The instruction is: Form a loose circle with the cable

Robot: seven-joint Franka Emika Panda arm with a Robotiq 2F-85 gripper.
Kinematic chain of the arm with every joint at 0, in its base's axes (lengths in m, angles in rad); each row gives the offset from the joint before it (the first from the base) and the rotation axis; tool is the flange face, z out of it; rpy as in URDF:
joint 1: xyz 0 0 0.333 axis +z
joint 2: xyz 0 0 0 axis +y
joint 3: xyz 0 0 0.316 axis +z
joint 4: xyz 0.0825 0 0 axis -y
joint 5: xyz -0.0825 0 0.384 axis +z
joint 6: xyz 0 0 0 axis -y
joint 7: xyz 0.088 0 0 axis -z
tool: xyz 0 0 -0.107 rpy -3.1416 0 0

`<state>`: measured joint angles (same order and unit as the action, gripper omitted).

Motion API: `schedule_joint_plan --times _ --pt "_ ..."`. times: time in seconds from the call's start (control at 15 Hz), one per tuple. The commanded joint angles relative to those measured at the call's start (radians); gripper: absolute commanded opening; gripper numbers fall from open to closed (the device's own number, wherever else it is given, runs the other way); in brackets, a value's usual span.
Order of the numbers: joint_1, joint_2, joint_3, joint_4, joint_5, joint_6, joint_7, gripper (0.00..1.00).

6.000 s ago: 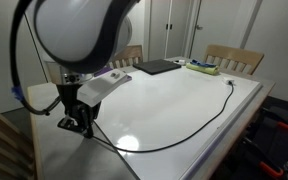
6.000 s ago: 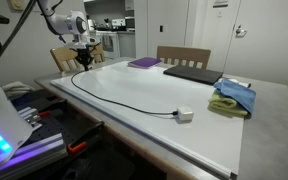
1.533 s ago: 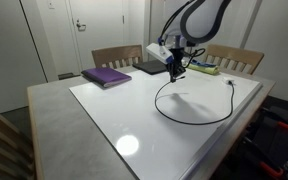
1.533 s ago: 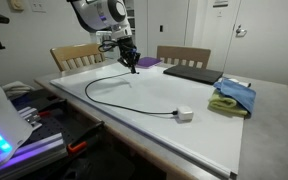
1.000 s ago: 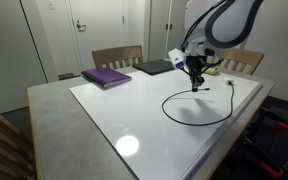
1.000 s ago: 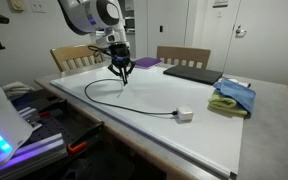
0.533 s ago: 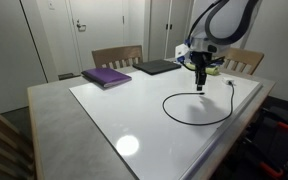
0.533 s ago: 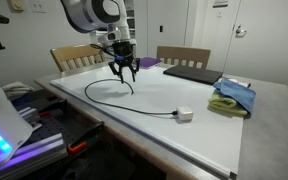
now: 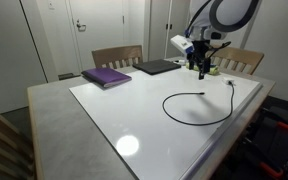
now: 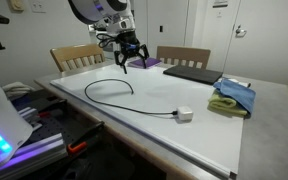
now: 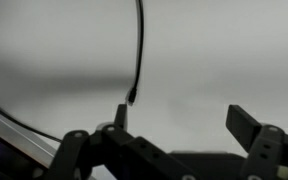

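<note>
Black cable (image 9: 165, 107) lies flat on the white tabletop (image 9: 104, 115), bent into an open C rather than a closed ring. One free tip points into the curve; the other run leads off toward the table edge. In an exterior view the cord appears to end at a small white block (image 10: 184, 115). Wrist view: a straight stretch of cable (image 11: 138, 50) stops at a bare tip just above the gripper (image 11: 179, 116). A second stretch crosses the lower-left corner.

Gripper (image 9: 200, 68) hangs above the table, clear of the cord, jaws spread w/ nothing between them. It sits over the white tabletop, near the cable's free tip. The purple book (image 9: 106, 77) and the blue-green cloth (image 10: 234, 97) lie well apart from the loop.

Risks, as judged from this layout:
1. Loop unfinished. The gap between tip and opposite run is prob. too wide to read as a circle.
2. Regrasp failure. The cord is very thin and flat on a smooth top, so the fingers may close over it or skid.
3. Over-pull. Dragging the tip could tighten or flatten the curve instead of closing it.
4. Edge loss. The outer arc runs near the table edge, so a sideways tug may slide it off.
5. Snag. A descent w/ spread jaws may catch the neighbouring run and distort the shape.
</note>
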<state>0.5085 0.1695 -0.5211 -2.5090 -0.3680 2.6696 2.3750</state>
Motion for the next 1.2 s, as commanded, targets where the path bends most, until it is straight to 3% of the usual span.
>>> schedule_joint_plan --times 0.0,0.07,0.13,0.53,1.0,1.13 --pt "-0.228 -0.028 0.199 0.034 0.011 -0.032 -0.243 1.0" --pt "-0.271 -0.023 0.239 0.046 0.027 -0.033 -0.316 1.0" --pt "-0.276 -0.022 0.244 0.028 -0.019 -0.013 -0.186 1.0" --pt "-0.341 -0.008 0.308 0.039 -0.014 0.01 -0.318 1.0" --pt "-0.498 0.019 0.354 0.032 0.042 0.155 -0.807 1.0" --pt "-0.536 0.033 0.358 0.046 0.044 0.133 -0.961 1.0"
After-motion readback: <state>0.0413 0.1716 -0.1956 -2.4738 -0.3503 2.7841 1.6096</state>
